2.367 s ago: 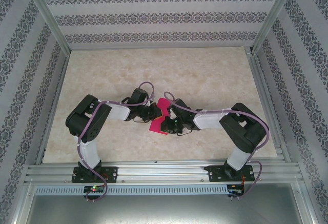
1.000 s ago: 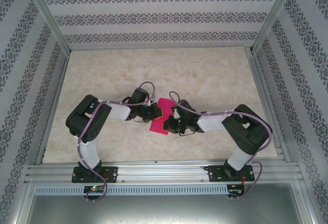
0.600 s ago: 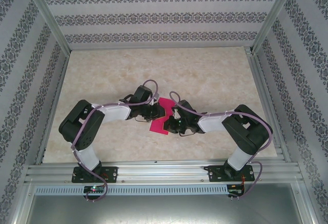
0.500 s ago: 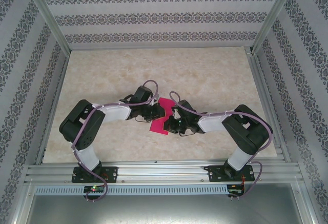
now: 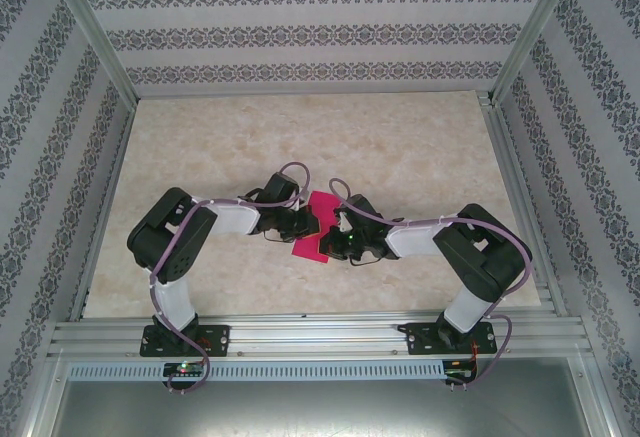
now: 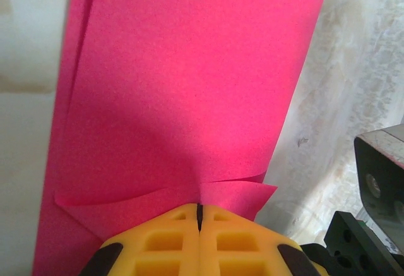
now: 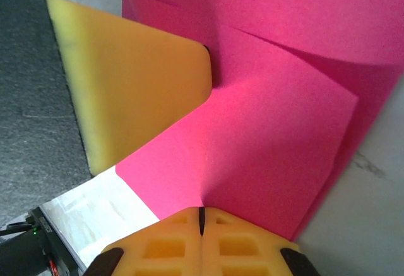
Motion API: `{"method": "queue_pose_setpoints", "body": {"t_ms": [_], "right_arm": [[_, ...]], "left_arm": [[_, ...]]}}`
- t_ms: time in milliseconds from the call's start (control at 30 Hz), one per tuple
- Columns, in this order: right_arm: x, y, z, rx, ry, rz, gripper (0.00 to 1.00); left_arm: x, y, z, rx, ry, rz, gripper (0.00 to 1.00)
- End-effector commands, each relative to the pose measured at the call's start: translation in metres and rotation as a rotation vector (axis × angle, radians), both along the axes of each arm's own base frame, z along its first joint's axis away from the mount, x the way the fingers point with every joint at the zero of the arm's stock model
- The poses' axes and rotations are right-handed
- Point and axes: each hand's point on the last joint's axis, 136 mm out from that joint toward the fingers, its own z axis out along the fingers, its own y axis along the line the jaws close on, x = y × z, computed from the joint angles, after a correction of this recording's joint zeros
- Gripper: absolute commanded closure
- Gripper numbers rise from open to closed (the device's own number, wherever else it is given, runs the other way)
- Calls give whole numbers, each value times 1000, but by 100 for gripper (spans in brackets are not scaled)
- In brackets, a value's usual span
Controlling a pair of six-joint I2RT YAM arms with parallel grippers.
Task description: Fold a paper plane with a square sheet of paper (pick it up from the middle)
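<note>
1. Paper (image 5: 310,245), magenta-pink and partly folded, sits near the middle of the bench (image 5: 420,147), a little toward the bench's near edge, between the tips of the two arms.
2. From above it shows as a narrow slanted strip. One end points toward the back of the bench and the other toward the front, and the wrists cover its middle.
3. Whether it lies flat on the bench or is raised off it cannot be told.
4. The left end effector (image 5: 297,223) reaches in from the bench's left side and meets the left edge of the paper.
5. In the left wrist view, the left end effector (image 6: 199,208) has its yellow fingers pressed together, with only a thin dark slit between them. They pinch the paper (image 6: 189,80) where a small folded flap comes down to the tips.
6. That flap spreads out to both sides of the tips, and a long fold line runs along the sheet's left margin.
7. The right end effector (image 5: 340,240) reaches in from the bench's right side and meets the right edge of the paper.
8. In the right wrist view, the right end effector (image 7: 202,213) is likewise pressed together, pinching the edge of the paper (image 7: 278,137). A short crease rises from the slit.
9. In that same view a yellow finger (image 7: 139,93) of the left end effector comes in from the upper left, its rounded tip touching the paper beside a fold line.
</note>
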Motion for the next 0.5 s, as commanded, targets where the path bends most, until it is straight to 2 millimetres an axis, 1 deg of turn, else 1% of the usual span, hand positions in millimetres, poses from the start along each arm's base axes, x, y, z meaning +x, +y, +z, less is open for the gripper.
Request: {"method": "queue_pose_setpoints", "body": {"t_ms": [0, 133, 300, 467], "right_arm": [[-31, -39, -47, -201, 139, 4, 99], [-33, -42, -49, -215, 149, 11, 99], [-33, -43, -47, -213, 148, 10, 99], [-31, -43, -45, -210, 142, 10, 99]], "left_arm": [[12, 27, -25, 80, 5, 72, 93], [21, 38, -23, 70, -8, 87, 93], [30, 51, -24, 66, -17, 108, 92], [35, 58, -23, 57, -31, 114, 92]]}}
